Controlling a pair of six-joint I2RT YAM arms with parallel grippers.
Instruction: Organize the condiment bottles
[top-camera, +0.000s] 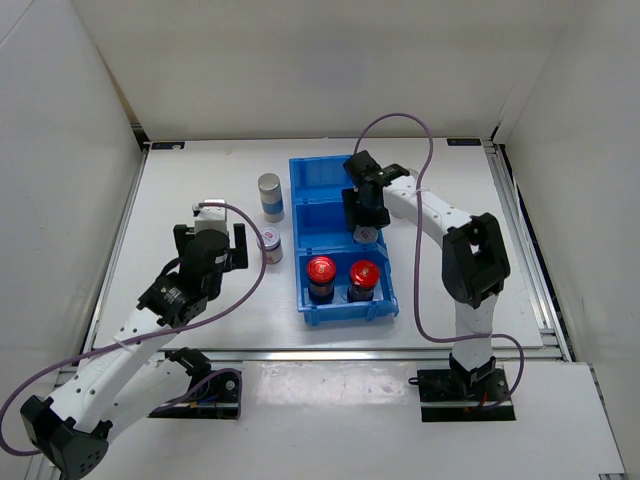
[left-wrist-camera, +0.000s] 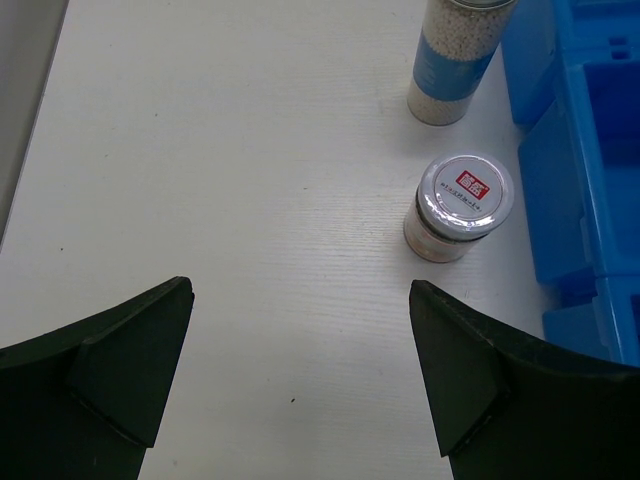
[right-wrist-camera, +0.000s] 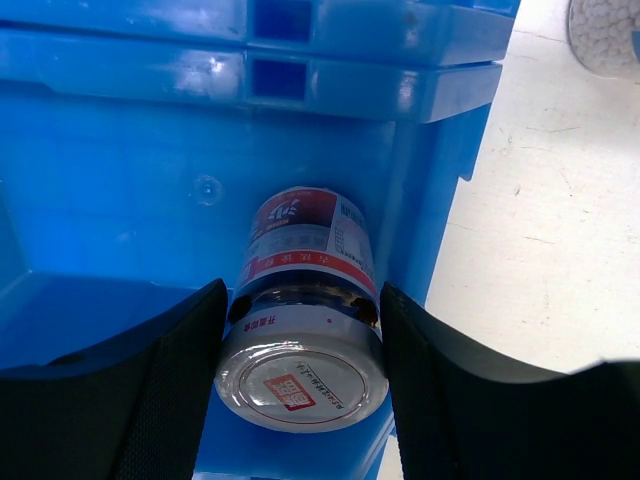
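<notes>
Overall: we count six condiment bottles in view, three inside the blue bin (top-camera: 345, 312) and three out on the bench (top-camera: 200, 180).
Right tool (right-wrist-camera: 302, 300): we find it clenched on a silver-lidded jar (right-wrist-camera: 305, 250), with one finger pressed to each side just under the lid.
Held jar: it is in the middle compartment of the bin. We cannot tell whether its base touches the floor there.
Left tool (left-wrist-camera: 300, 290): released, its fingers spread wide above bare bench and holding nothing.
Second silver-lidded jar (left-wrist-camera: 462, 205): upright on the bench, just left of the bin and a little beyond the left tool.
Tall cylinder (left-wrist-camera: 455, 60): upright on the bench beyond that jar, apart from it and beside the bin.
Near compartment: we see the left red-capped jar (top-camera: 321, 270) and the right red-capped jar (top-camera: 364, 273) standing side by side.
</notes>
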